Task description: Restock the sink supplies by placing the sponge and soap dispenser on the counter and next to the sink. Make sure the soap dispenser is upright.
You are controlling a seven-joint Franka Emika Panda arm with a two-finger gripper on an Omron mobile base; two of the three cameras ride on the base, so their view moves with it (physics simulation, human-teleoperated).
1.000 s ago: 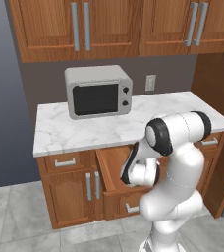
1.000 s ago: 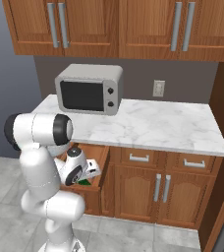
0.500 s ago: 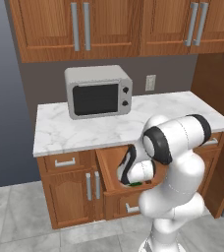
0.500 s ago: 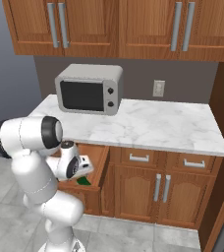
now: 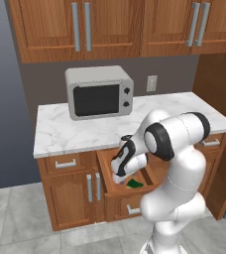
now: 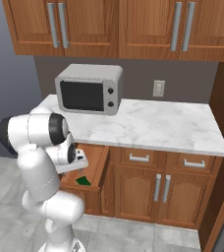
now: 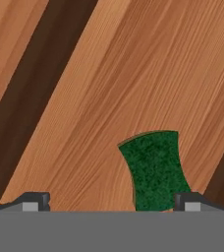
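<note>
Gripper is being held wide open above the open drawer, nothing gripped. Sponge is lying green side up on the drawer floor, lower centre of hand view, beside the right fingertip.

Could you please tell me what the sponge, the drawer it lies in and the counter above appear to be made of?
Sponge: green, speckled, matte top, likely scouring fibre.
Drawer: brown wood, visible grain, satin finish.
Counter: white slab with grey veins, looks like polished marble or an imitation.
</note>
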